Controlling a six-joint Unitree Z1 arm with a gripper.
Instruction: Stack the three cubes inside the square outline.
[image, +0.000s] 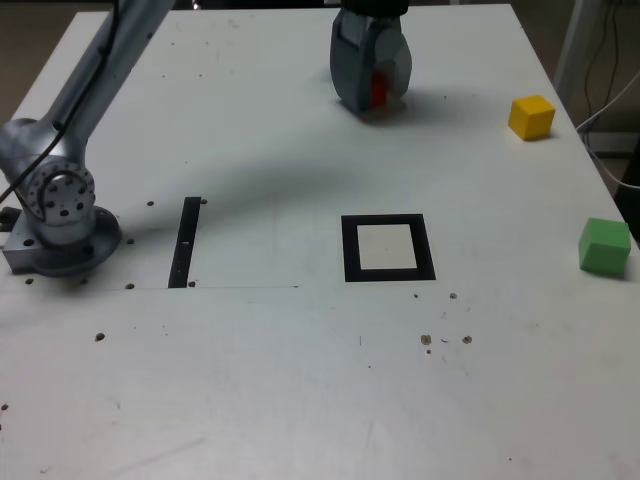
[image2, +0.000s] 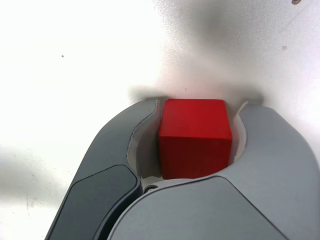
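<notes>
Lab-like workspace with robot arm (image: 62, 190)

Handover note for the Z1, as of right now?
Tool: closed around the red cube, down at the table's far side; a firm grip can't be confirmed.
Yellow cube: on the table, exterior view's right, far part.
Green cube: nearer, by the exterior view's right edge.
Square outline: nothing in it.
Done: no cube placed.
Left: all three to stack inside the outline.
</notes>
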